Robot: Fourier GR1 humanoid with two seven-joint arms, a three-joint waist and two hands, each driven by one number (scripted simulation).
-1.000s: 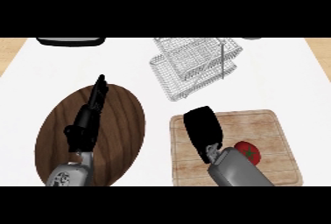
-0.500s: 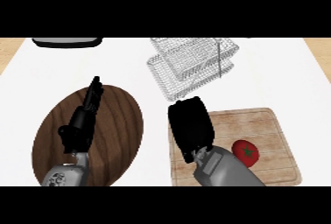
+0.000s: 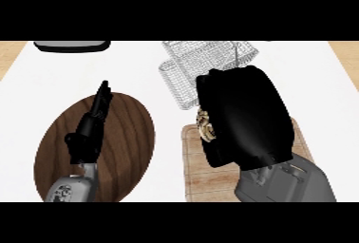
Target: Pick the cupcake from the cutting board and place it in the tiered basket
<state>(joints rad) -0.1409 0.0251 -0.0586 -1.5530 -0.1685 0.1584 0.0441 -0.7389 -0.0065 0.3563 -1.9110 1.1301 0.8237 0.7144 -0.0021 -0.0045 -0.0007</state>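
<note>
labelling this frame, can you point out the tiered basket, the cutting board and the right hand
tiered basket (image 3: pixel 184 80), head view, on its wire mesh left of the hand
cutting board (image 3: pixel 196 166), head view, on its bare left part
right hand (image 3: pixel 245 114), head view, on its back

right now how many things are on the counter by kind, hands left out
wooden boards: 2 (oval board, cutting board)
wire tiered basket: 1
cupcake, partly hidden in the right hand: 1
dark item at the top edge: 1
tomato, hidden behind the right hand: 1
total: 6
</note>
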